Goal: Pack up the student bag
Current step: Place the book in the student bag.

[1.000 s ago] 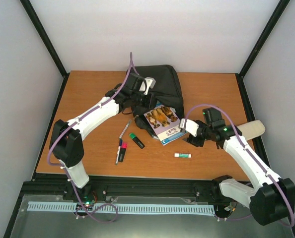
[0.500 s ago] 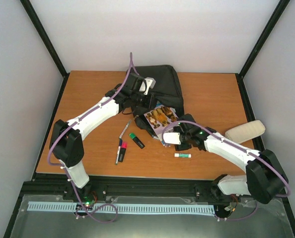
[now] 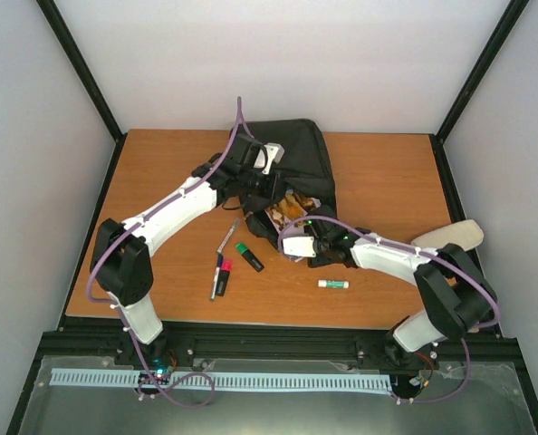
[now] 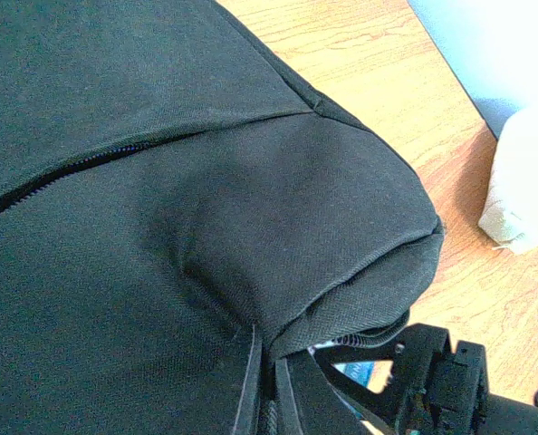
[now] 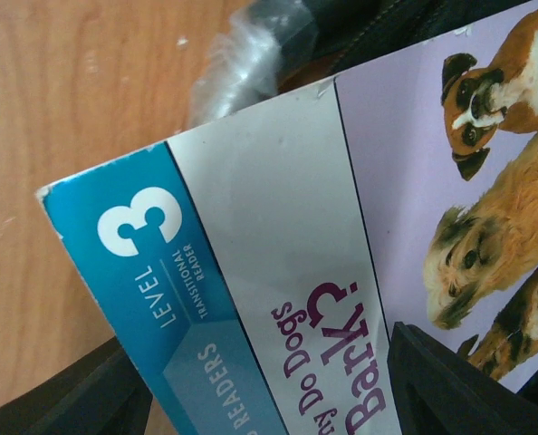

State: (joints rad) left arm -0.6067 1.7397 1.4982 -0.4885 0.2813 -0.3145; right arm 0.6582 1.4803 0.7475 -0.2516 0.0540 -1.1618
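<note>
The student bag [image 3: 298, 156] is lying on the table [image 3: 387, 172] at the upper centre of the frame. A book [image 3: 292, 206] is poking out at its lower edge. Lower left of the book, a pen [image 3: 228, 236], a short marker [image 3: 248, 256] and a long marker [image 3: 218, 275] are lying near together. A glue stick [image 3: 333, 284] is resting below the book, and a pouch [image 3: 447, 237] is sitting far right.

blocked: student bag [image 3: 301, 154] mouth, by book [image 3: 291, 206], left arm [image 3: 174, 213], right arm [image 3: 387, 256] | free: far-right table [image 3: 387, 172]
</note>
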